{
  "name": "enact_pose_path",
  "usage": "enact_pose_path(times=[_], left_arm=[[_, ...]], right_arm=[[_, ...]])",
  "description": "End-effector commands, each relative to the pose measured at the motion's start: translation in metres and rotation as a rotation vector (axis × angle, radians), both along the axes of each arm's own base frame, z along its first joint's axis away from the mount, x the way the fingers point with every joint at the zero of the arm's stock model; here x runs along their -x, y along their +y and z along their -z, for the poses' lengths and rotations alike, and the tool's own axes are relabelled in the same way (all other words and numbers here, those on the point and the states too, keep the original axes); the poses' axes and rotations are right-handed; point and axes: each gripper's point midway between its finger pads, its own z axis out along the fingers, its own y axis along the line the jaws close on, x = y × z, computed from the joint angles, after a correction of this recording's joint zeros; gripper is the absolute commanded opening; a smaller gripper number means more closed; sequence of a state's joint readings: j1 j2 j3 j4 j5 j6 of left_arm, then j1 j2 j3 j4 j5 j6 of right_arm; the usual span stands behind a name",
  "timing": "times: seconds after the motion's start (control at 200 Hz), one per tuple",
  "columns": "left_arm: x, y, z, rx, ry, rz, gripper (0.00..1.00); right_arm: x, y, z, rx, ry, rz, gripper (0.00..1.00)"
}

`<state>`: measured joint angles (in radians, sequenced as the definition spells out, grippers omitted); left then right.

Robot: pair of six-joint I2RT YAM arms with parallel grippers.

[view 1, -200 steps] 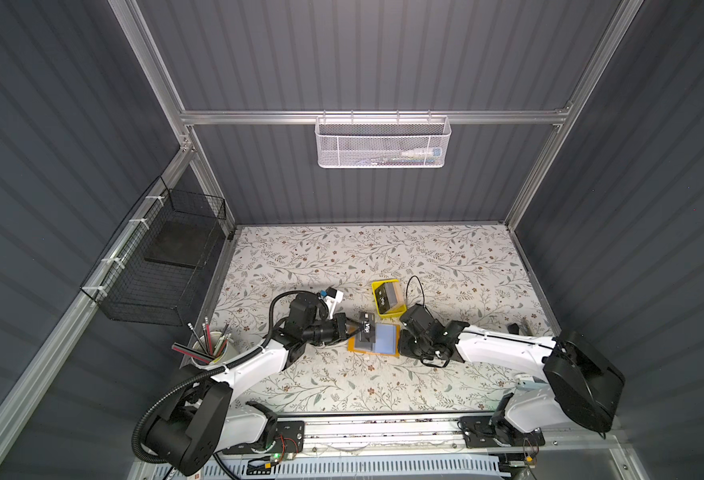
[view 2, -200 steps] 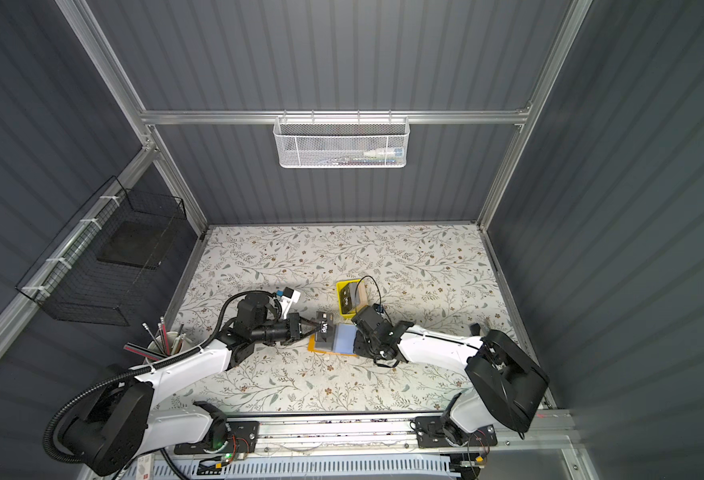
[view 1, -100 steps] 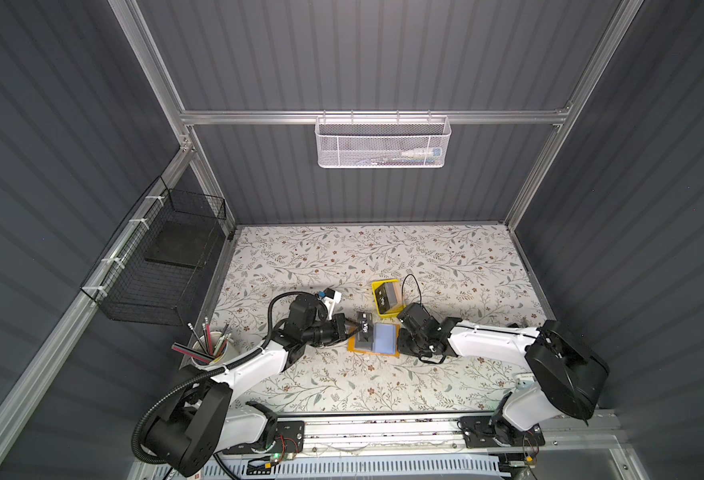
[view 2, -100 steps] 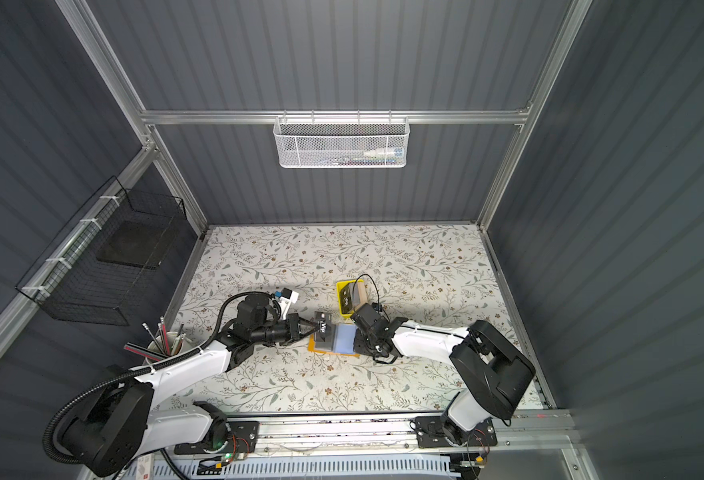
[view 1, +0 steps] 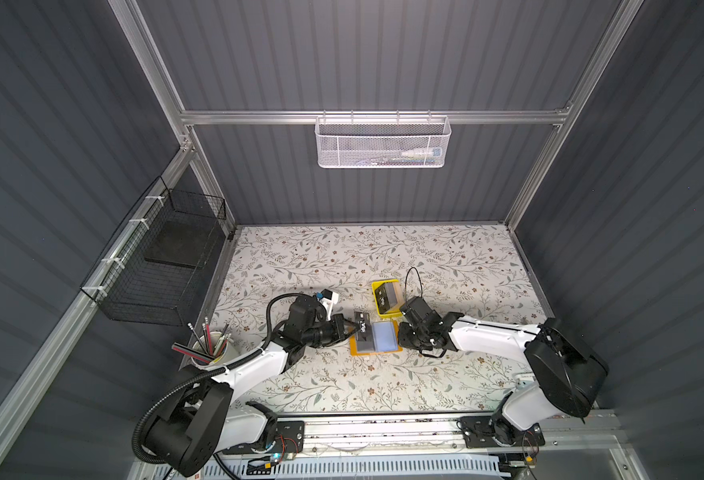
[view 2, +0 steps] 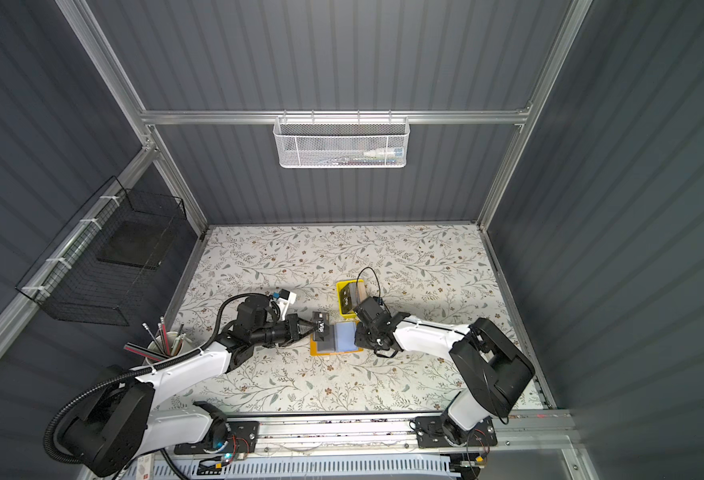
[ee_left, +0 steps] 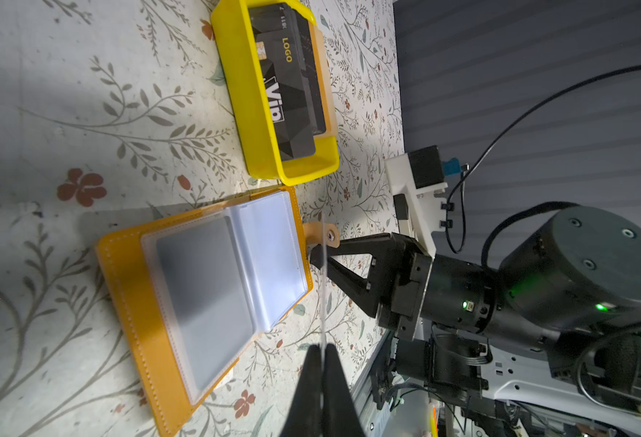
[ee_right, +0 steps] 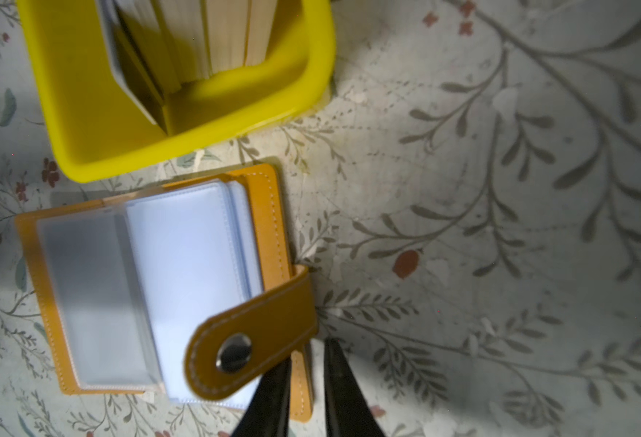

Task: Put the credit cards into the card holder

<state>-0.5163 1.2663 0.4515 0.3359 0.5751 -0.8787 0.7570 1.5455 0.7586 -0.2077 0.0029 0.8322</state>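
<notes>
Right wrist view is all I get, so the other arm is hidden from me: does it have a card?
Observer: Yes. The left gripper is shut on a black card with white VIP lettering.
Operator: Where is that card relative to the card holder?
Observer: In both top views it overlaps the left half of the open card holder, at its far edge. I cannot tell whether it touches a sleeve.
Operator: I only see card edges in the tray. Any faces?
Observer: The left wrist view shows a second black card, also lettered VIP, standing in the yellow tray.
</notes>
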Motion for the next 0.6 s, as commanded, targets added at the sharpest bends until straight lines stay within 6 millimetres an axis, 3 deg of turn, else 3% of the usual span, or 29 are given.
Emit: enact_pose_path(times=[0.0,0.595], left_arm=[[-0.001,-0.002,0.003,0.031,0.015,-0.03,0.0],[0.0,-0.013,0.029,-0.019,0.036,-0.093,0.0]], right_arm=[[0.005,0.004,-0.007,-0.025,-0.017,-0.039,0.21],[0.026,0.0,0.012,0.002,0.013,-0.053,0.21]])
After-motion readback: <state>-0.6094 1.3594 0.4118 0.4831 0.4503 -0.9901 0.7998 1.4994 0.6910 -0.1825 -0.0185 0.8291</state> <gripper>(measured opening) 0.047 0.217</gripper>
